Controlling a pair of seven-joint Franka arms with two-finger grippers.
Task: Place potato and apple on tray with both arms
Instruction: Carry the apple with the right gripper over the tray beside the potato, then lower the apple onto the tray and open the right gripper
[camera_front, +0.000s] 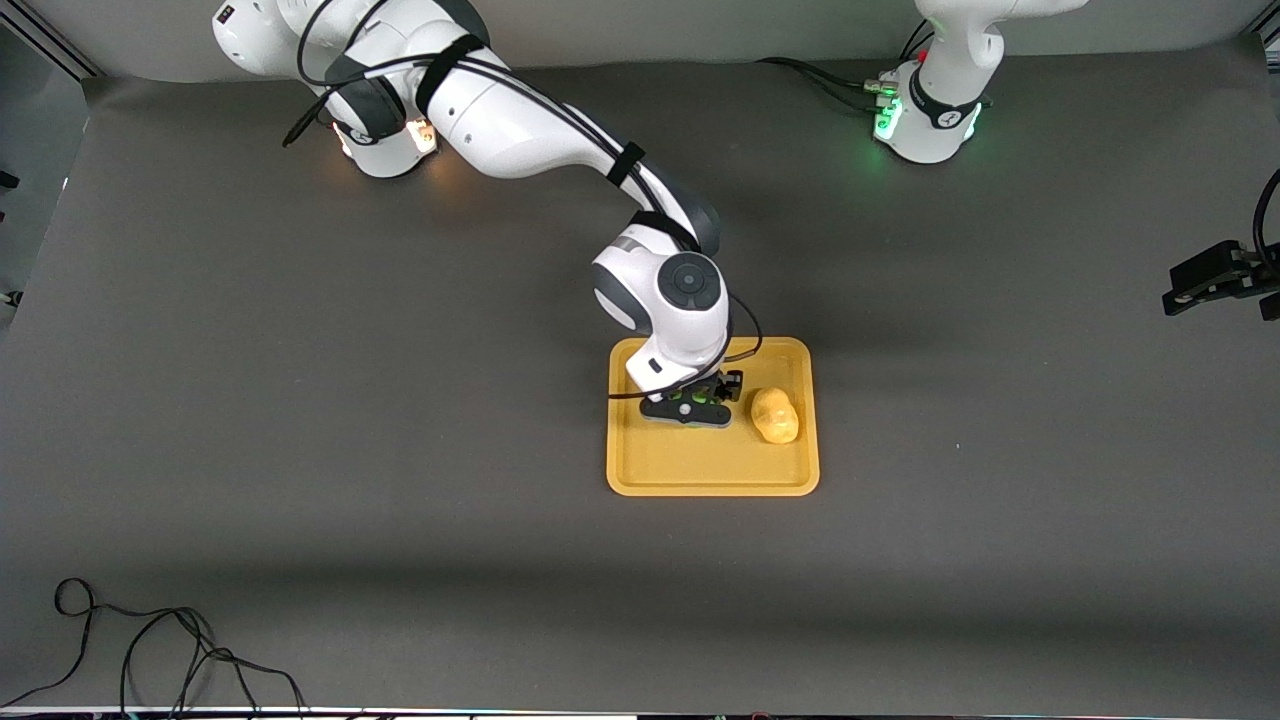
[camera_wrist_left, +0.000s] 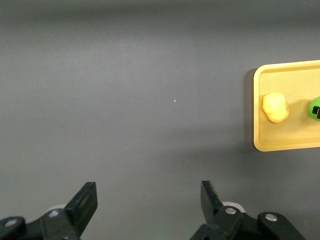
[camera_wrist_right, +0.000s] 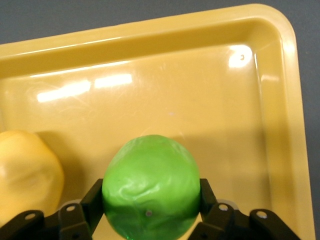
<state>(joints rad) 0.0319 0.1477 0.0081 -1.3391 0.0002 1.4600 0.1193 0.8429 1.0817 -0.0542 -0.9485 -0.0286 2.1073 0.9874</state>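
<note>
The yellow-orange tray (camera_front: 700, 470) lies mid-table. The lumpy yellow potato (camera_front: 775, 414) rests in it, toward the left arm's end. My right gripper (camera_front: 688, 408) is down inside the tray beside the potato, shut on the green apple (camera_wrist_right: 150, 185), with one finger pressed on each flank. The apple sits low over the tray floor (camera_wrist_right: 200, 75); whether it touches I cannot tell. From the front the hand hides most of the apple. My left gripper (camera_wrist_left: 148, 200) stands open and holds nothing over bare grey table. It is well away from the tray (camera_wrist_left: 280, 142), where the potato (camera_wrist_left: 275, 107) and the apple (camera_wrist_left: 314, 106) show.
The right arm stretches from its base across the table to the tray. Black hardware with a cable (camera_front: 1215, 280) juts in at the left arm's end of the table. A loose black cable (camera_front: 150, 650) lies near the front edge, toward the right arm's end.
</note>
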